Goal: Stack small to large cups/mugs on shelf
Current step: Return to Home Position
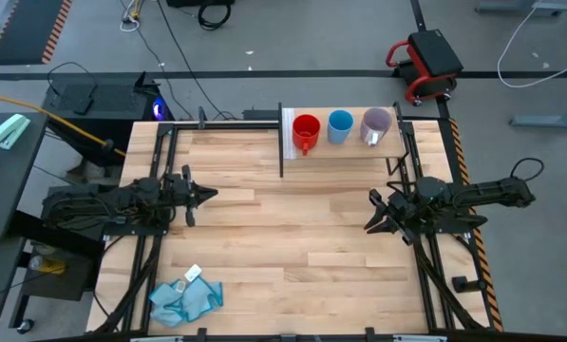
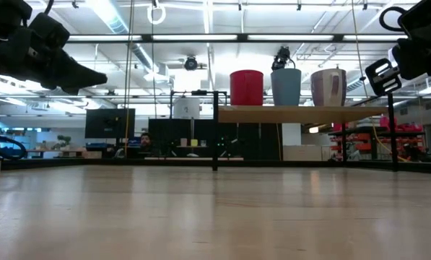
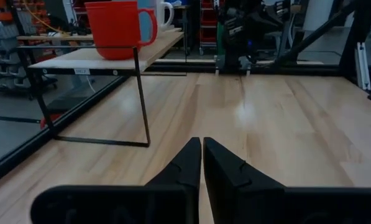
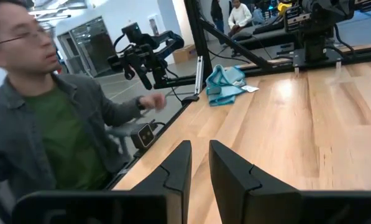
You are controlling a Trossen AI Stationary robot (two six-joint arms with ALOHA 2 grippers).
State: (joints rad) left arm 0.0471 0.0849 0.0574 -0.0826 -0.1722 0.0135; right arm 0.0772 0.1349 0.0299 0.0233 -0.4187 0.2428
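Three mugs stand upright in a row on the shelf at the table's far edge: the red mug, the blue mug and the lilac mug. They rest on their bases, side by side. The low view shows the red mug, the blue mug and the lilac mug on the shelf board. My left gripper hovers shut over the table's left half. My right gripper hovers over the right half, fingers slightly apart. Neither is near the mugs.
A light-blue cloth lies near the table's near left corner with a small white tag beside it. A person sits just off the near edge. The shelf's thin black posts stand on the tabletop.
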